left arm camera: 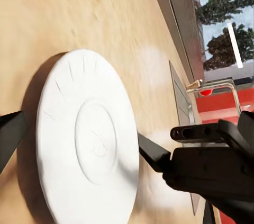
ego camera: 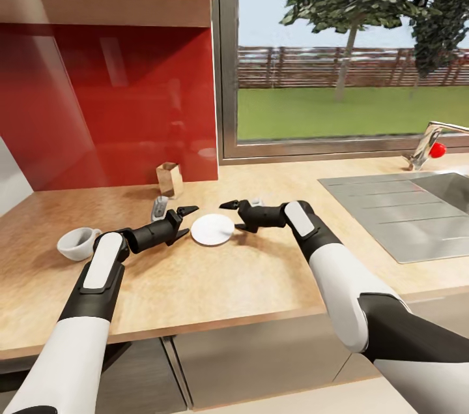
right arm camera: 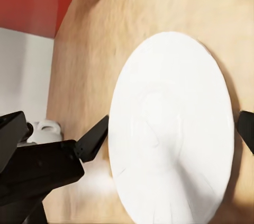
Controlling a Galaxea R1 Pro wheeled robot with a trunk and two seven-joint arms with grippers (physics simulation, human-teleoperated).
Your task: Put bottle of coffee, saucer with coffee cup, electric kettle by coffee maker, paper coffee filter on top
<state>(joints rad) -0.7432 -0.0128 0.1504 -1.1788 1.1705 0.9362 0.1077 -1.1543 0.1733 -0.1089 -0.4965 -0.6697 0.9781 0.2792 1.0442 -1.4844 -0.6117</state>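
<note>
A white saucer (ego camera: 212,229) lies flat on the wooden countertop (ego camera: 215,283), between my two grippers. My left gripper (ego camera: 184,223) stands open just at the saucer's left edge. My right gripper (ego camera: 232,216) is open at its right edge. Neither holds anything. In the left wrist view the saucer (left arm camera: 87,139) is close, with a right-gripper finger (left arm camera: 153,155) at its far rim. The right wrist view has the saucer (right arm camera: 172,128) with a left-gripper finger (right arm camera: 94,138) beside it. A white coffee cup (ego camera: 77,243) sits on the counter, left of my left arm.
A clear squarish glass container (ego camera: 169,179) and a small grey object (ego camera: 158,207) stand near the red backsplash (ego camera: 111,107). A steel sink with drainboard (ego camera: 391,212) and a faucet (ego camera: 426,143) with a red knob are at the right, under the window.
</note>
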